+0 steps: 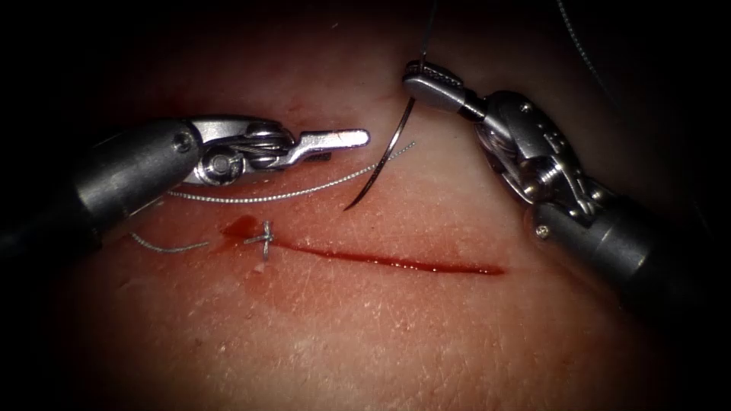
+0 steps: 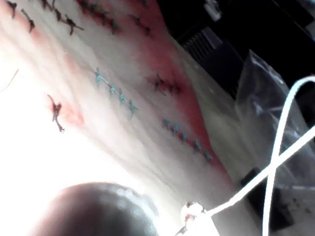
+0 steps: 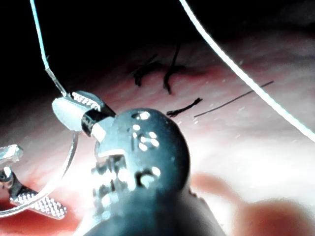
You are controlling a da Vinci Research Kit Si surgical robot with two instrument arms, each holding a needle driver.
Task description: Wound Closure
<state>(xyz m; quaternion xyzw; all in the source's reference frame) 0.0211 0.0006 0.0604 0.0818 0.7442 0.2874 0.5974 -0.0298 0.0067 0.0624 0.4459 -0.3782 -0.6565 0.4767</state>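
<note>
My right gripper (image 1: 423, 78) clamps the needle (image 1: 384, 156) near its swaged end, clear of the tissue (image 1: 381, 342); my left gripper (image 1: 339, 141), open, holds nothing, so I'd regrip mid-curve.

Bright polished metal on the left arm's silver tool (image 1: 335, 140), glossy along its flat jaws, wound steel cable at the wrist, matt dark grey shaft behind. Same polished metal on the right arm's silver tool (image 1: 426, 76), a cross-hatched, roughened grip face on the jaw. Thin dark curved steel needle (image 1: 384, 156), smooth, faintly shiny. Fine grey braided thread (image 1: 266, 196), twisted texture, matt. Pale pink tissue (image 1: 381, 335), moist sheen, finely creased skin surface. Long straight cut (image 1: 396, 262) lined with glossy wet red fluid (image 1: 240, 226). Small grey thread knot (image 1: 263, 240) on the cut's left end.
</note>
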